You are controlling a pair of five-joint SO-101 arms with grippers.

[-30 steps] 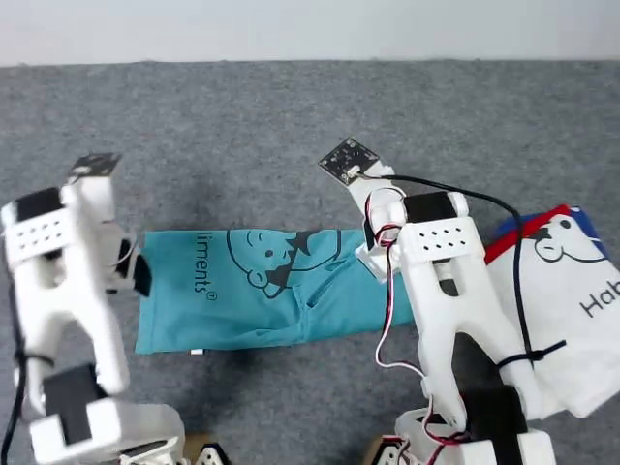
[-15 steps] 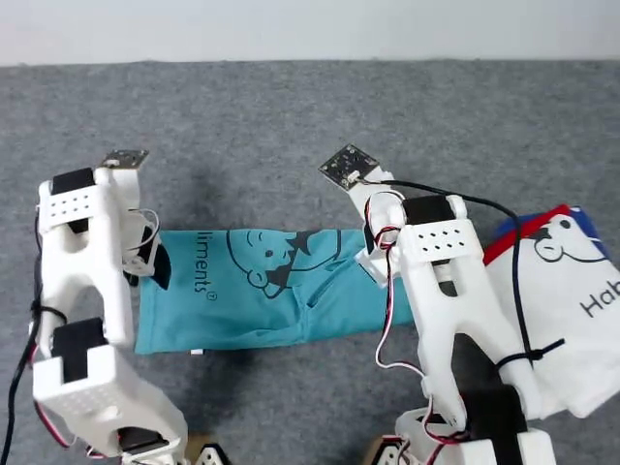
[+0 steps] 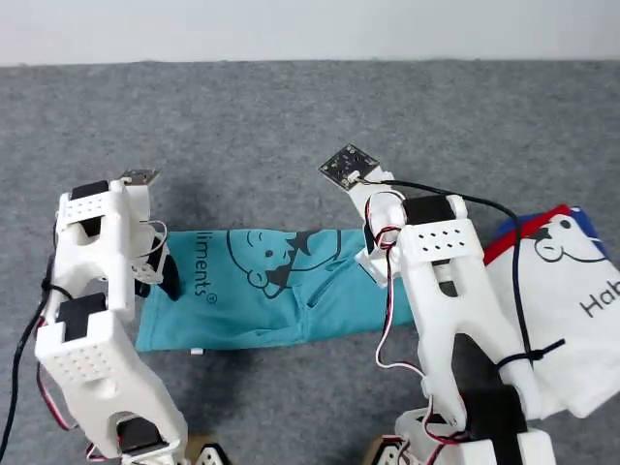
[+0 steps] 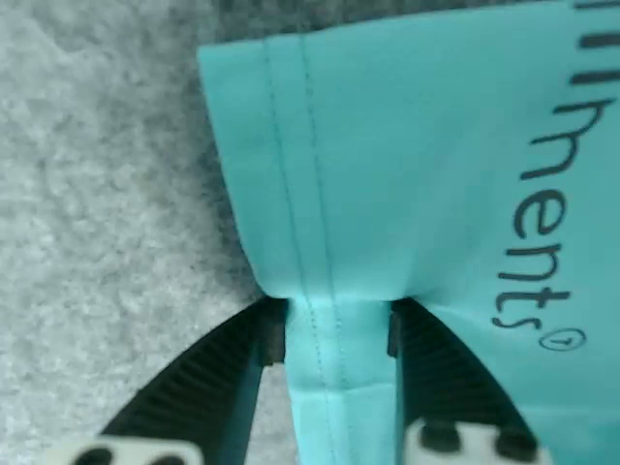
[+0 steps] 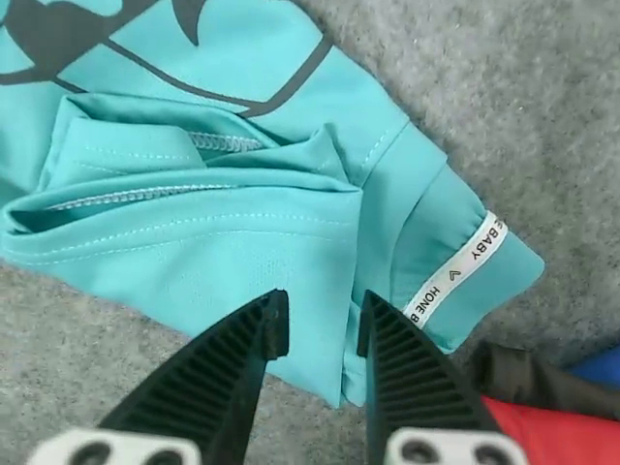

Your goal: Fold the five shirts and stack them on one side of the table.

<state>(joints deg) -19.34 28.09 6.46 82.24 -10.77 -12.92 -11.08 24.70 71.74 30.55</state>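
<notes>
Teal shirt (image 3: 262, 286) is lying folded long on the counter (image 3: 291, 126) — soft, light, floppy, probably best taken at both ends. Left hand (image 4: 329, 334) is part open astride its hem, right hand (image 5: 320, 329) is hovering open over its label end. Several shirts are showing — a white shirt (image 3: 562, 310) is sitting just past that end.

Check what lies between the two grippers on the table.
The folded teal shirt spans the whole stretch from the left gripper to the right gripper, one end at each. Nothing else lies there. The high view shows it.
</notes>
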